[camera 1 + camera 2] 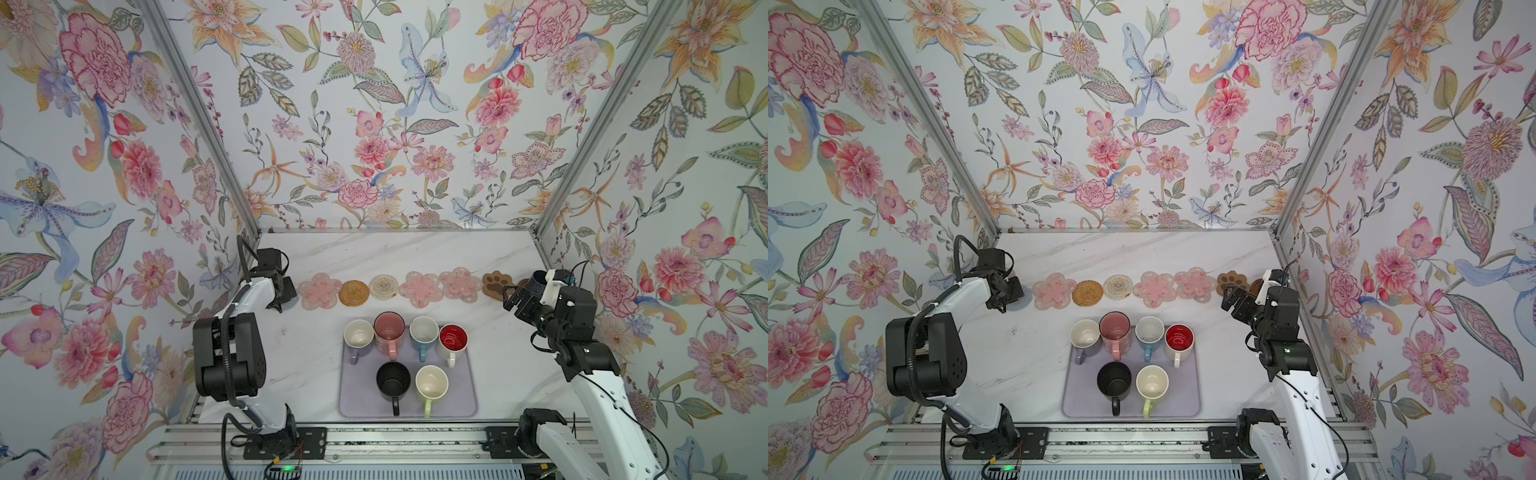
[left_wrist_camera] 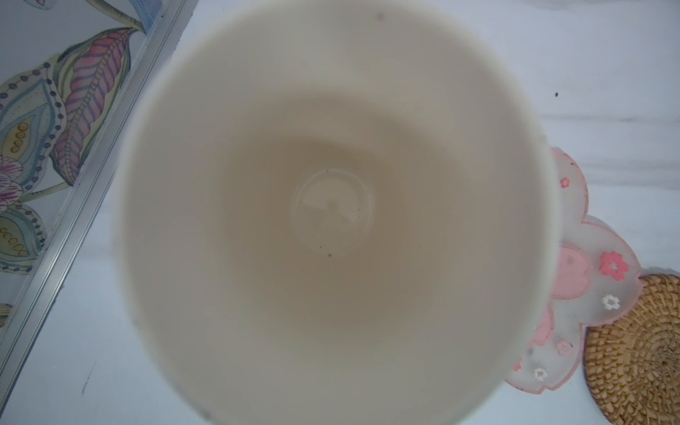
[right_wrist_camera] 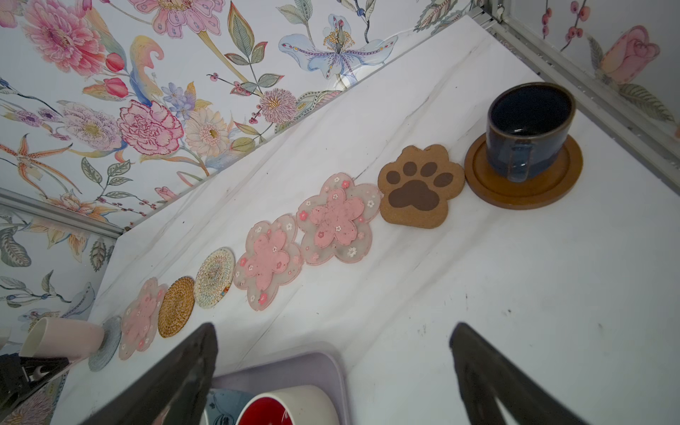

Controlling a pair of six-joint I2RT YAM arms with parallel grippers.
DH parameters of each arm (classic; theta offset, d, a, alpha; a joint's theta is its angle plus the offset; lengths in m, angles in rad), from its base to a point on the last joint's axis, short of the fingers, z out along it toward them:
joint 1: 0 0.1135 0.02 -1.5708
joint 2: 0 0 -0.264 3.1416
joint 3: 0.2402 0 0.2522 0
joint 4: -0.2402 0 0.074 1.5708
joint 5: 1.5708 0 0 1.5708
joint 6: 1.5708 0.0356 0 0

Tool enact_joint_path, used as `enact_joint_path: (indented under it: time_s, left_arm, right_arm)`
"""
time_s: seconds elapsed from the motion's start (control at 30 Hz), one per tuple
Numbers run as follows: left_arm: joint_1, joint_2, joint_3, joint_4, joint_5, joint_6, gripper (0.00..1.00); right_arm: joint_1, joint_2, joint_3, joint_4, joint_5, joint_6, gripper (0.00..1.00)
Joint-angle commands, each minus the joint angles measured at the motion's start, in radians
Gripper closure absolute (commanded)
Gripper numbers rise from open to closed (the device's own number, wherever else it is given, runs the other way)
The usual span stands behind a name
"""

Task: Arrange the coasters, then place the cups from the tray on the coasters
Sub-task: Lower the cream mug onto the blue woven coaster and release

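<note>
As left end effector (image 1: 284, 298) seemingly clamps cream-pink mug (image 2: 331, 220), coaster (image 3: 106, 342) beneath.

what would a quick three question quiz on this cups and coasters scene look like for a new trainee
1. How many cups stand on the tray?
2. True or false: the right gripper is holding a cup.
3. Fill in the blank: the dark navy mug stands on the ____ coaster.

Key
1. Six.
2. False. It is open, with nothing between its fingers.
3. brown disc, at the right end of the coaster row.
</note>
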Motion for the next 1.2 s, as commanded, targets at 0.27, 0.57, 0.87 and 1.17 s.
enact_joint_path:
  time_s: [0.27, 0.57, 0.87, 1.17]
  left_arm:
    - [0.003, 0.032, 0.044, 0.004, 0.008, 0.010, 1.00]
    - [0.002, 0.055, 0.057, -0.018, -0.011, 0.008, 1.00]
    - [0.003, 0.062, 0.079, -0.063, -0.017, -0.004, 0.78]
    - [0.003, -0.042, 0.113, -0.103, -0.001, -0.011, 0.21]
  right_arm:
    - [-0.006, -0.010, 0.029, -0.024, 0.009, -0.021, 0.01]
    - [-0.007, -0.011, 0.027, -0.025, 0.012, -0.021, 0.01]
    - [-0.007, -0.012, 0.027, -0.025, 0.010, -0.021, 0.01]
    - [-0.006, -0.022, 0.034, -0.031, 0.013, -0.020, 0.01]
